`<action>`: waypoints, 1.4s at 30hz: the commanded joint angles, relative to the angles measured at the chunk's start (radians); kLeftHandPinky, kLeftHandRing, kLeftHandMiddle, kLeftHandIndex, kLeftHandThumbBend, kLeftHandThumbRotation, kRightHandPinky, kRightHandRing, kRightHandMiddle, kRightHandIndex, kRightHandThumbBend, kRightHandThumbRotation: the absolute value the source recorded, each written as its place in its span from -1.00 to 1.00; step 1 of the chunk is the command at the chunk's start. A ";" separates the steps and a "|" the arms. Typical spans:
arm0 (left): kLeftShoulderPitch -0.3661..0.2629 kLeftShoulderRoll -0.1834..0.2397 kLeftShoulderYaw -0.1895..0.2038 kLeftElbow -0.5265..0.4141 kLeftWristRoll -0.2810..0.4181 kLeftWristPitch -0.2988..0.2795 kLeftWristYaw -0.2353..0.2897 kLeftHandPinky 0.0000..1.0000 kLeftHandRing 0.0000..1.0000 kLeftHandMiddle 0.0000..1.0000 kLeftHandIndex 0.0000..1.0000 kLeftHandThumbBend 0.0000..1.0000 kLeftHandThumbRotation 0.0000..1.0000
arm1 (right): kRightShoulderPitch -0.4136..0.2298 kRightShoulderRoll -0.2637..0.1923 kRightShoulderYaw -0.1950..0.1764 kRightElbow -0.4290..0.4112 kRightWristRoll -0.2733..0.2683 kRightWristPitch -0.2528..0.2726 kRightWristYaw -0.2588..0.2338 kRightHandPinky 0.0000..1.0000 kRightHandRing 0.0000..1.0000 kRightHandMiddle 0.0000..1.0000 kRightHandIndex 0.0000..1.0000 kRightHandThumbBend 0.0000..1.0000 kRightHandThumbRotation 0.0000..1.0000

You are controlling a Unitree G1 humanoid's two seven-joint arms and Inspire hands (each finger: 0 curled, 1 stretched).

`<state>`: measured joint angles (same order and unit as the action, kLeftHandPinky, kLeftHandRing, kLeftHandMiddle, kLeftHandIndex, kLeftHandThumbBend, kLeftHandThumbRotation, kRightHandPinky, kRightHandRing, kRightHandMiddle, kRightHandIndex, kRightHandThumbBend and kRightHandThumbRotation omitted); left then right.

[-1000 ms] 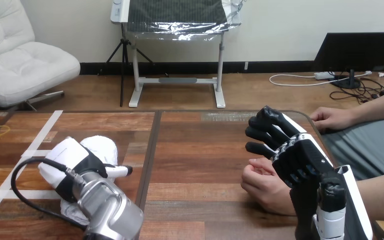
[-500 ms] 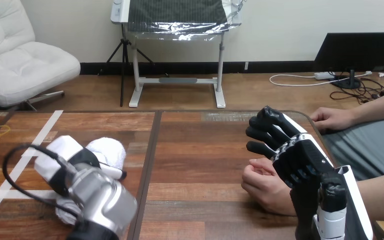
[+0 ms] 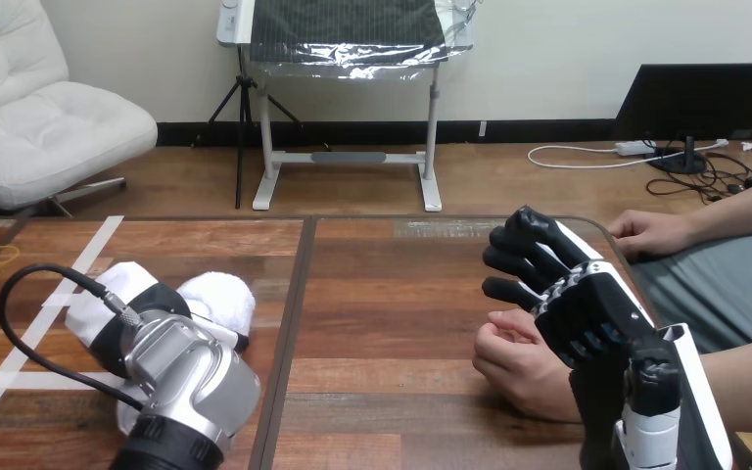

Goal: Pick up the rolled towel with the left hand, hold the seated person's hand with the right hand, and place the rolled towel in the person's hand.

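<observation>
The left arm (image 3: 181, 387) shows at about 7 o'clock of the head view. Its forearm is a thick silver cylinder with a soft metal shine, and it ends toward the bottom edge in a black ribbed ring. The left hand (image 3: 142, 305) is black near the wrist and has a smooth white shell on its back. At about 4 o'clock is the right hand (image 3: 587, 313), almost all black, with a blocky back that carries rows of small dimples. Its fingers (image 3: 524, 245) are thick and black with rounded tips. A narrow white strip runs along its 1 o'clock edge. The right wrist (image 3: 636, 387) is black, with a long white panel on its 3 o'clock side.
</observation>
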<state>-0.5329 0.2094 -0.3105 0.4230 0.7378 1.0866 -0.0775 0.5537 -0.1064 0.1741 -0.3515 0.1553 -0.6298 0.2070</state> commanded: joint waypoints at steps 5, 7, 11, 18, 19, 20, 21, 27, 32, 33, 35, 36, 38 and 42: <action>0.008 -0.011 0.013 -0.085 -0.037 -0.021 0.014 -0.81 -0.62 -0.41 0.04 0.63 -0.83 | -0.031 0.003 -0.016 -0.055 0.002 -0.023 -0.002 0.55 0.68 0.69 0.71 0.57 1.00; 0.019 -0.014 0.024 -0.101 -0.046 -0.033 0.029 -0.87 -0.70 -0.50 0.12 0.56 -0.91 | -0.032 0.003 -0.017 -0.053 0.004 -0.024 -0.001 0.54 0.68 0.68 0.71 0.56 1.00; 0.035 -0.018 0.028 -0.121 -0.051 -0.047 0.061 -0.91 -0.77 -0.56 0.23 0.50 -0.97 | -0.032 0.004 -0.016 -0.054 0.006 -0.020 0.000 0.53 0.67 0.68 0.72 0.56 1.00; 0.073 -0.028 0.044 -0.174 -0.065 -0.090 0.126 -0.95 -0.81 -0.61 0.36 0.39 -1.00 | -0.031 0.007 -0.017 -0.058 0.000 -0.013 -0.003 0.53 0.67 0.68 0.71 0.57 1.00; 0.076 -0.029 0.045 -0.180 -0.066 -0.093 0.131 -0.95 -0.82 -0.61 0.37 0.38 -1.00 | -0.031 0.007 -0.017 -0.058 0.000 -0.013 -0.003 0.53 0.67 0.68 0.71 0.57 1.00; 0.086 -0.033 0.052 -0.198 -0.069 -0.103 0.142 -0.96 -0.82 -0.61 0.37 0.38 -1.00 | -0.030 0.008 -0.017 -0.057 -0.001 -0.013 -0.004 0.52 0.67 0.68 0.71 0.58 1.00; 0.093 -0.036 0.057 -0.211 -0.071 -0.111 0.149 -0.95 -0.82 -0.62 0.33 0.37 -1.00 | -0.030 0.008 -0.017 -0.057 -0.001 -0.013 -0.004 0.52 0.66 0.68 0.71 0.58 1.00; 0.141 -0.051 0.084 -0.303 -0.085 -0.165 0.190 -0.94 -0.79 -0.60 0.03 0.37 -1.00 | -0.027 0.008 -0.018 -0.056 -0.001 -0.010 -0.004 0.52 0.65 0.67 0.70 0.59 1.00; 0.178 -0.061 0.100 -0.368 -0.095 -0.212 0.222 -0.90 -0.75 -0.55 -0.08 0.39 -1.00 | -0.029 0.007 -0.018 -0.050 0.002 -0.014 -0.001 0.52 0.65 0.67 0.70 0.58 1.00; 0.184 -0.063 0.102 -0.378 -0.097 -0.220 0.227 -0.88 -0.72 -0.52 -0.11 0.40 -1.00 | -0.029 0.007 -0.019 -0.050 0.001 -0.014 -0.001 0.52 0.66 0.67 0.70 0.57 1.00; 0.196 -0.067 0.108 -0.401 -0.100 -0.236 0.235 -0.86 -0.71 -0.51 -0.13 0.41 -1.00 | -0.030 0.007 -0.019 -0.048 0.001 -0.015 -0.001 0.52 0.66 0.67 0.70 0.56 1.00; 0.201 -0.069 0.111 -0.410 -0.101 -0.242 0.238 -0.85 -0.69 -0.49 -0.13 0.42 -1.00 | -0.030 0.007 -0.020 -0.047 0.001 -0.015 -0.001 0.52 0.66 0.67 0.70 0.56 1.00; 0.210 -0.073 0.116 -0.430 -0.101 -0.250 0.242 -0.83 -0.67 -0.47 -0.14 0.43 -1.00 | -0.033 0.007 -0.021 -0.044 0.001 -0.017 0.000 0.53 0.66 0.67 0.70 0.56 1.00; 0.225 -0.080 0.123 -0.465 -0.102 -0.258 0.247 -0.77 -0.61 -0.40 -0.13 0.44 -1.00 | -0.036 0.007 -0.022 -0.039 0.000 -0.019 0.000 0.53 0.66 0.67 0.71 0.55 1.00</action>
<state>-0.2658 0.1297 -0.2114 0.0683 0.6269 0.8753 0.1320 0.5544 -0.1058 0.1605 -0.3635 0.1549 -0.6298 0.2084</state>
